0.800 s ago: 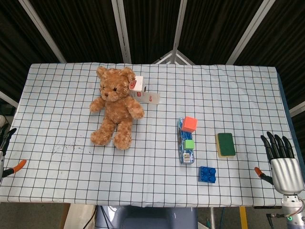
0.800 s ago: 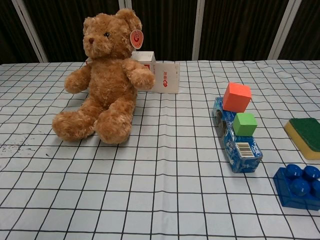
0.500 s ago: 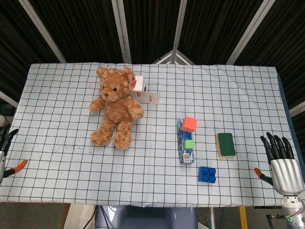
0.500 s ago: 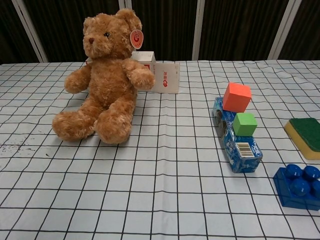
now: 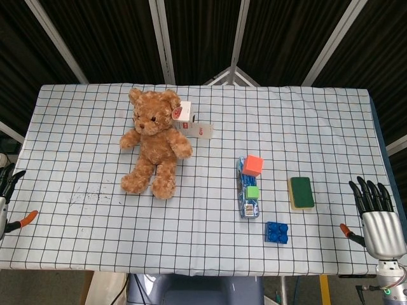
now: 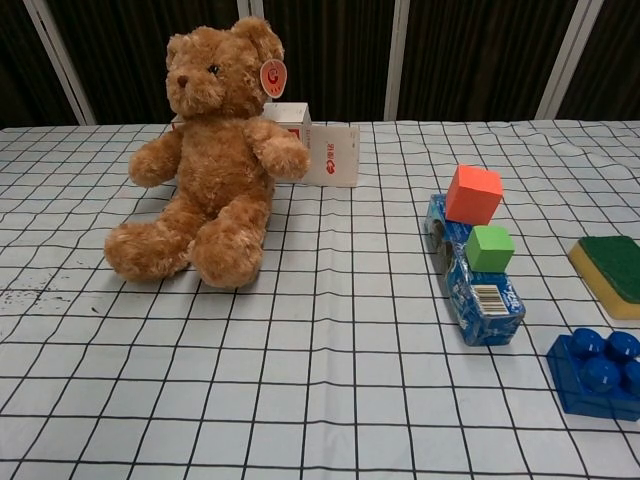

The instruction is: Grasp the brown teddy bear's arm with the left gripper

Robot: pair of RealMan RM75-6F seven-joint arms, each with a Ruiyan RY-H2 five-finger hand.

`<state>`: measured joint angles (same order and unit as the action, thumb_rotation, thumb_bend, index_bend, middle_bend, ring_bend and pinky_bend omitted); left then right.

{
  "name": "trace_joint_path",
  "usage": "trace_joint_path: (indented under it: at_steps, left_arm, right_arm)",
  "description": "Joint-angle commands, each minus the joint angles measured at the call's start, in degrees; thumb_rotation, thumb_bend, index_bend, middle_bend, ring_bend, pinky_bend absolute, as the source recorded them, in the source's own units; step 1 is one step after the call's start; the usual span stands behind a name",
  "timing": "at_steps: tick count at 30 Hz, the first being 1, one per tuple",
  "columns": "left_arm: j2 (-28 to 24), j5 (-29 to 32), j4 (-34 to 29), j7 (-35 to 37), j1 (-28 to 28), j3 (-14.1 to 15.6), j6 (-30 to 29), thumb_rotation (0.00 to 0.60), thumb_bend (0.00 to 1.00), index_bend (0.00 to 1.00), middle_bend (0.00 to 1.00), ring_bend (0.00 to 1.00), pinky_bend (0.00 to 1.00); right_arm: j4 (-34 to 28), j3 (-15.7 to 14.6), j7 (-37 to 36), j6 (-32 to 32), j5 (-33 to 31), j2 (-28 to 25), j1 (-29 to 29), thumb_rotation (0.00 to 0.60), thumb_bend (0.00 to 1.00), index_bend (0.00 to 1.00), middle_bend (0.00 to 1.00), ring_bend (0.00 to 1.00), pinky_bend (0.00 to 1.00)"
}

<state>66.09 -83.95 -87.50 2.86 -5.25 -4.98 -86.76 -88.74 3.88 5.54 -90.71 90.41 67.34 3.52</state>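
Note:
A brown teddy bear (image 5: 152,143) (image 6: 210,160) sits upright on the checked tablecloth, left of centre, both arms sticking out to its sides and a round tag on one ear. Only a sliver of my left hand (image 5: 6,197) shows at the left edge of the head view, beyond the table's left edge and far from the bear; its fingers are apart and hold nothing. At the lower right corner my right hand (image 5: 378,219) hangs just inside the table's right edge, fingers spread, empty. Neither hand appears in the chest view.
A white carton (image 5: 194,124) (image 6: 318,150) lies right behind the bear. Right of centre a blue pack (image 5: 248,197) (image 6: 472,272) carries an orange cube (image 5: 252,165) and a green cube (image 5: 253,192). A blue brick (image 5: 276,232) and a green-yellow sponge (image 5: 301,192) sit further right.
My left hand has slipped slightly further out of the head view's left edge, and my right hand has stayed still. The bear and blocks have not moved.

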Motion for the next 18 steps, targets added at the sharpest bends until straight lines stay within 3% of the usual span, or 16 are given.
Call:
trace_joint_path:
  at_steps: [1, 6, 9, 12, 14, 18]
  left_arm:
    - [0.0, 2.5, 0.5, 0.0, -0.5, -0.3, 2.5, 0.600, 0.27, 0.13, 0.01, 0.00, 0.01]
    - [0.9, 3.6, 0.2, 1.9, -1.4, -1.4, 3.7, 0.600, 0.26, 0.15, 0.07, 0.00, 0.04]
    - [3.2, 5.3, 0.5, 12.5, -2.8, -3.9, 5.3, 0.600, 0.26, 0.18, 0.09, 0.00, 0.07]
    - [3.4, 11.6, 1.1, 31.4, -7.0, -7.6, 17.7, 0.600, 0.26, 0.21, 0.10, 0.00, 0.07]
    - [1.9, 13.7, 2.3, 40.0, -10.3, -9.4, 26.3, 0.600, 0.27, 0.22, 0.11, 0.00, 0.07]
    - [3.2, 16.9, 6.9, 41.8, -15.4, -11.7, 34.3, 0.600, 0.27, 0.22, 0.12, 0.00, 0.07]
  right_arm:
    - [0.1, 0.1, -0.5, -0.4, 0.3, -0.1, 0.0, 0.600, 0.15, 0.00, 0.00, 0.00, 0.00]
    - [0.4, 0.4, -1.3, -0.2, -0.2, -0.1, 0.0, 0.600, 0.15, 0.00, 0.00, 0.00, 0.00]
    - [0.1, 0.3, -2.0, -0.4, -0.3, -0.3, -0.2, 0.600, 0.15, 0.00, 0.00, 0.00, 0.00]
    - [-0.1, 0.1, -2.9, -1.3, 0.4, -0.7, -0.6, 0.600, 0.15, 0.00, 0.00, 0.00, 0.00]
    - [-0.2, 0.1, -3.6, -2.1, 0.8, -0.9, -0.9, 0.600, 0.15, 0.00, 0.00, 0.00, 0.00]
    - [0.2, 0.3, -4.5, -2.1, 0.6, -1.0, -0.8, 0.600, 0.15, 0.00, 0.00, 0.00, 0.00]
